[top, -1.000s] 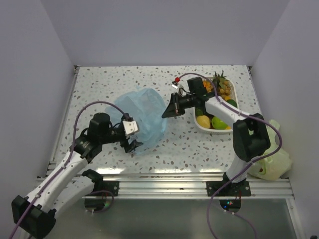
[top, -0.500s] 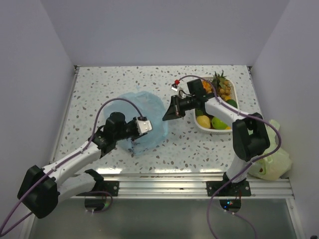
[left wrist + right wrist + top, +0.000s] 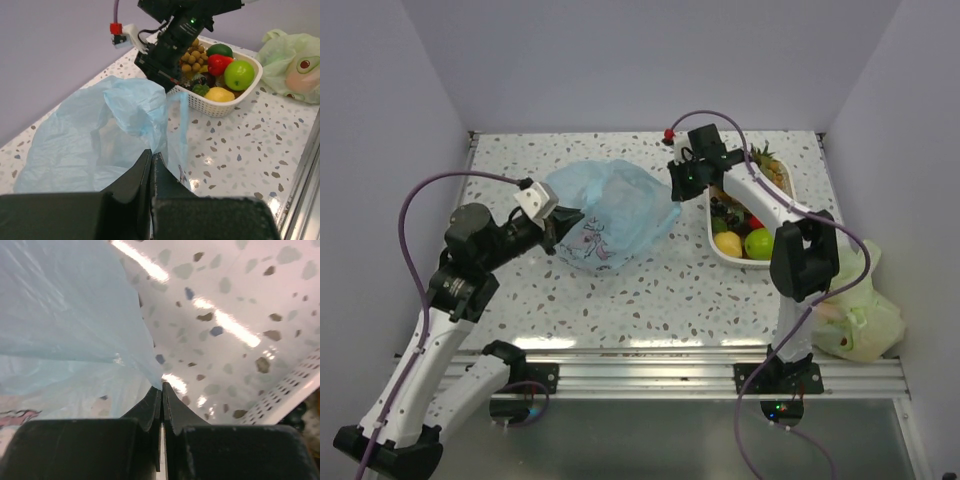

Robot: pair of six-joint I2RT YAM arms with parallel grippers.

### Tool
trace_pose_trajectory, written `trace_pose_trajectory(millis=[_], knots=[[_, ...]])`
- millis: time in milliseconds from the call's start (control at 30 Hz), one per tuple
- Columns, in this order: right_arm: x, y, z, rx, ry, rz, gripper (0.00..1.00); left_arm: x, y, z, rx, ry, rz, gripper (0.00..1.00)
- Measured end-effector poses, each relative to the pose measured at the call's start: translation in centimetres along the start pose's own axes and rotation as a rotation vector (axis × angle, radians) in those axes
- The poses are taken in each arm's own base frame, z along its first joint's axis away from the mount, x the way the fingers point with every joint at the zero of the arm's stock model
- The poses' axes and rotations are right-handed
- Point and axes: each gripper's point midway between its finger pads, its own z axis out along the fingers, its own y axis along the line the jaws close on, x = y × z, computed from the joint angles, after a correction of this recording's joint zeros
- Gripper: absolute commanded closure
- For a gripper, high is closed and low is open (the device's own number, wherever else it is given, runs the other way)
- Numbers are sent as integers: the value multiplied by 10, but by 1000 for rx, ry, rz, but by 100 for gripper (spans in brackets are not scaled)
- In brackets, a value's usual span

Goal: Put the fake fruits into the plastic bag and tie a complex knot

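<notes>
The plastic bag [image 3: 610, 215] has been stretched wider.
Left gripper [image 3: 558, 225] and right gripper [image 3: 677, 188] are clamped shut — one bag edge each.

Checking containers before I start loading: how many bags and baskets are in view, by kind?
light-blue translucent plastic bag: 1
pale green plastic bag: 1
white perforated plastic basket: 1
Total: 3

The plastic bag [image 3: 615, 210] lies mid-worktop [image 3: 670, 300], between the left tool [image 3: 563, 222] and the right tool [image 3: 678, 188]. Further right, fake fruits [image 3: 758, 242] fill a basket [image 3: 732, 260]; another bag [image 3: 865, 320] lies near right.
</notes>
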Motion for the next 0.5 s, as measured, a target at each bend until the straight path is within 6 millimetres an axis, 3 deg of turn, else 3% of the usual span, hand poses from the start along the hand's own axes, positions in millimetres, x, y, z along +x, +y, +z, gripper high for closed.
trace_pose_trajectory(millis=[167, 233, 267, 367, 500], knots=[[-20, -37, 11, 168, -15, -86, 100, 29, -8, -5, 8, 99, -114, 100], [-27, -42, 14, 185, -22, -105, 82, 42, -9, -5, 3, 133, -155, 100], [-31, -41, 16, 175, -22, -113, 50, 48, -9, -4, -2, 147, -177, 100], [-37, -30, 16, 118, -25, -129, 18, 61, -7, 2, -12, 178, -235, 100], [-35, -9, 5, 33, -21, -132, 11, 69, -1, 16, -20, 192, -287, 100]])
